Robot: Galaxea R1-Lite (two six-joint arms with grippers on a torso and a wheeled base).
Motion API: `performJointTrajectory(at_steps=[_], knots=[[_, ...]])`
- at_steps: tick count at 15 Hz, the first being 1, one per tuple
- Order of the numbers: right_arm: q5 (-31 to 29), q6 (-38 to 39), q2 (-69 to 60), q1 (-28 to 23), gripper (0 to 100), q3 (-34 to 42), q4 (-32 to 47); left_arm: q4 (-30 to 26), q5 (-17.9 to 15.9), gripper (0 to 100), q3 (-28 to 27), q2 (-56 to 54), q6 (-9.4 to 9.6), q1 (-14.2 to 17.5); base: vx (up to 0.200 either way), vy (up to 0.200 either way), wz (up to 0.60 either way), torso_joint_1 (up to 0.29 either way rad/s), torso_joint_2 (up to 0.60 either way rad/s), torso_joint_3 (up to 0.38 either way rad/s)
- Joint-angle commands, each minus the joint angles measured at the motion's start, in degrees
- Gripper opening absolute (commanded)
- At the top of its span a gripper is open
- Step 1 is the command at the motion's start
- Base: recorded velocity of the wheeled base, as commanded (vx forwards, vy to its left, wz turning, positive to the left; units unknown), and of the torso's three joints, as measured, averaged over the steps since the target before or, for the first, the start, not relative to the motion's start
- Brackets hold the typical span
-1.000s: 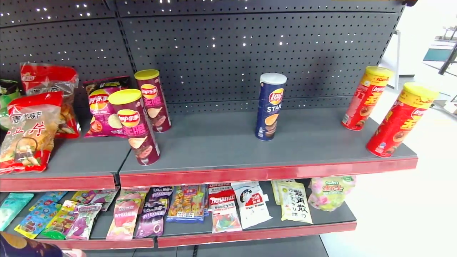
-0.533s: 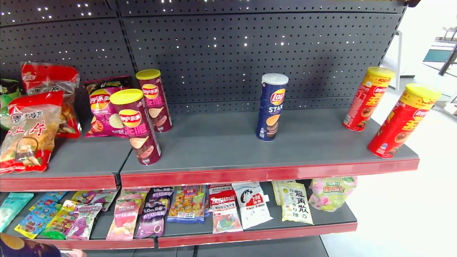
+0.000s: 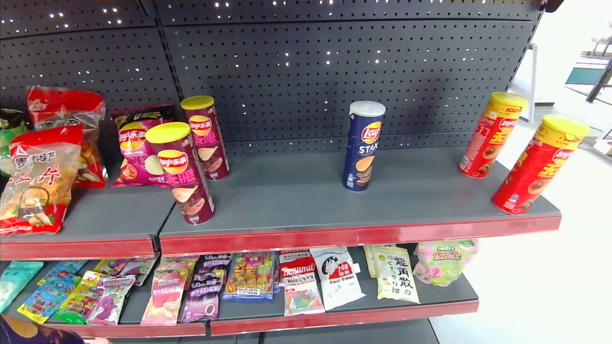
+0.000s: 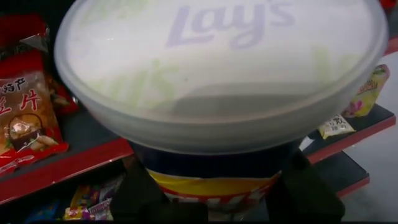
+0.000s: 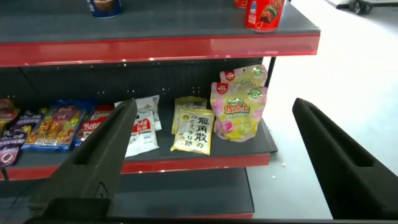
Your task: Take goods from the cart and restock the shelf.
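Left pincer [image 4: 217, 202]: mine is closed on a crisp can, with a dark finger [image 4: 140, 196] at each side of its body, below the lid.
Held can [image 4: 214, 177]: dark blue with a yellow and red band. Its cloudy white lid [image 4: 217, 68] is turned toward my wrist camera. I hold it in the air in front of the shelving.
Right pincer [image 5: 212, 109]: spread wide, with nothing between its two dark fingers [image 5: 93, 168]. It faces the right end of the lower shelf.
Upper shelf [image 3: 287, 200]: a grey board with a red front edge, bare between the cans.
Blue can [image 3: 362, 145]: upright near the middle of the upper shelf, toward the back, well apart from the other cans.
Maroon cans: two with yellow lids, upright, left of the middle. One [image 3: 181, 172] stands near the front edge and the other [image 3: 205, 138] behind it.
Red cans: two with yellow lids at the right end. One [image 3: 492, 134] stands farther back and the other [image 3: 540, 165] at the front corner.
Purple bag [image 3: 138, 148]: stands against the back panel, just beside the maroon cans.
Red bags [image 3: 38, 181]: farther left on the neighbouring board.
Lower shelf [image 3: 334, 313]: a row of flat sweet packets [image 3: 248, 274], then a white bag [image 3: 337, 277], a pale bag [image 3: 392, 272] and a green-and-pink pouch [image 3: 444, 260] at the right end.
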State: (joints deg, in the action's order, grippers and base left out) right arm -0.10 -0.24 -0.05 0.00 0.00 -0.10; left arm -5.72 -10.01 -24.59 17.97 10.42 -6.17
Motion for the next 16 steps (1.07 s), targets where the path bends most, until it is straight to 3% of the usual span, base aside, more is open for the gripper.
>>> performJointTrajectory(at_steps=[1, 16], knots=[[0.0, 0.0, 0.0, 0.1, 100, 0.0, 0.0, -0.1, 0.0, 0, 0.2, 0.0, -0.05, 0.0, 0.200, 0.000, 0.00, -0.007, -0.01, 0.007], [0.2, 0.1, 0.0, 0.0, 100, 0.0, 0.0, -2.1, 0.1, 0, 1.4, -3.9, -0.05, 0.0, 0.013, 0.000, 0.00, 0.000, 0.00, 0.000]])
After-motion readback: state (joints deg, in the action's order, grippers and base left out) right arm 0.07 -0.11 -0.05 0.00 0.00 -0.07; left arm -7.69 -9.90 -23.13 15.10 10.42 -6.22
